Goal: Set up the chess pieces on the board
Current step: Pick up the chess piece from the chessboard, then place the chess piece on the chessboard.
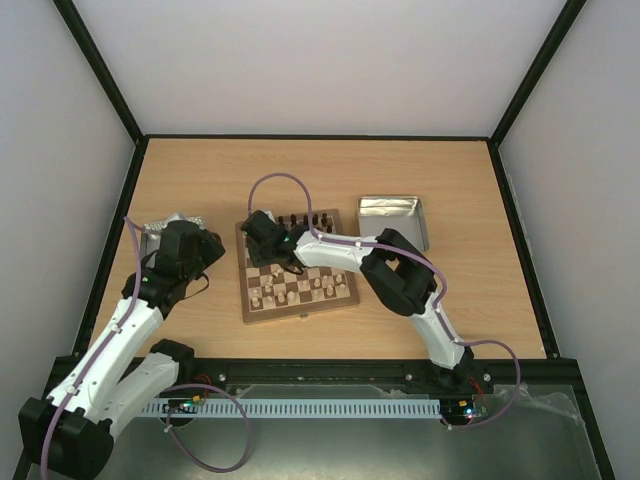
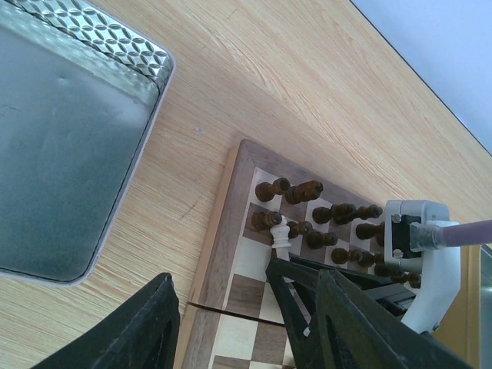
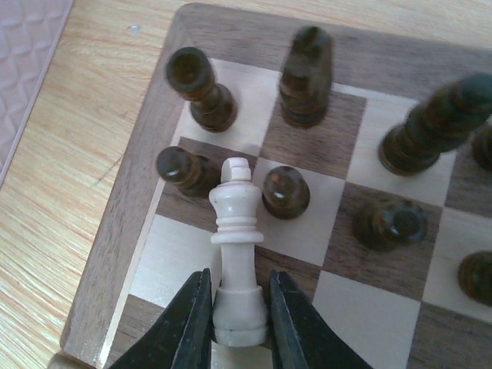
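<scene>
The board (image 1: 245, 300) lies mid-table, with dark chessmen (image 1: 305, 220) along its far rows and several pale chess pieces (image 1: 300, 290) on its near rows. My right gripper (image 1: 262, 232) reaches over the board's far-left corner. In the right wrist view it (image 3: 239, 323) is shut on the base of a pale king (image 3: 238, 254), whose head points at two dark pawns (image 3: 284, 192). The left wrist view shows the same king (image 2: 282, 234) over the board's edge squares. My left gripper (image 2: 246, 307) is open and empty, left of the board (image 2: 223, 223).
A square metal tin (image 1: 160, 232) sits left of the board, under my left arm, and shows in the left wrist view (image 2: 61, 154). A second tin (image 1: 390, 215) stands to the board's right. Black frame rails edge the table.
</scene>
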Robot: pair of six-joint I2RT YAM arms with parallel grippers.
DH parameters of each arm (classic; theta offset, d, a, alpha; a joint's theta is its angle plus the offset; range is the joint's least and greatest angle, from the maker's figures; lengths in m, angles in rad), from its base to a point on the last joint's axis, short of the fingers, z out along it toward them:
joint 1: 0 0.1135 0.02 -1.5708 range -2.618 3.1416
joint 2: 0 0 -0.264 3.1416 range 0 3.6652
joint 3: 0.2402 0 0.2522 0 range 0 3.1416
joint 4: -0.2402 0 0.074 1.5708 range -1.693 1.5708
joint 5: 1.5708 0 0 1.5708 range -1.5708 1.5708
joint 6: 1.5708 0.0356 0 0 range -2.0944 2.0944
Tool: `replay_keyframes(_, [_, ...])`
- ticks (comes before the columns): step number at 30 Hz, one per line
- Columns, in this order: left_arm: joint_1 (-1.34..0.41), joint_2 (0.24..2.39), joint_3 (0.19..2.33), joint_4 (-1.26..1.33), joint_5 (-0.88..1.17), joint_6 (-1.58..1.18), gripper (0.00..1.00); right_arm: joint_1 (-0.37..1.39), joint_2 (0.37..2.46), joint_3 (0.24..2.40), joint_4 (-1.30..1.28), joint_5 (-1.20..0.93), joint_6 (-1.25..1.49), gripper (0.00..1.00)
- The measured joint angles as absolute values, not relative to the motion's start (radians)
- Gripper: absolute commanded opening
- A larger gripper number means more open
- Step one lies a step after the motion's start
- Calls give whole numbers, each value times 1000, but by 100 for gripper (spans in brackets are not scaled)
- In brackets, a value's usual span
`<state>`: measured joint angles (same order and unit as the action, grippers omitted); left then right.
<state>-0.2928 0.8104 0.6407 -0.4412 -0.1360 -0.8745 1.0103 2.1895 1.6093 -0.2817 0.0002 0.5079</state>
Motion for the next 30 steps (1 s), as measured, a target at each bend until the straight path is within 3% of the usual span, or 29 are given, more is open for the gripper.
replay_keyframes(6, [-286, 805, 641, -441, -127, -875, 53, 1010, 2185, 1602, -281, -2, 496, 10])
replay_keyframes(18, [-279, 792, 641, -430, -43, -868, 61, 1010, 1948, 1309, -194, -111, 444, 9])
replay_keyframes(30, [-205, 894, 740, -379, 535, -736, 68, 1007, 1551, 939, 136, -303, 292, 8])
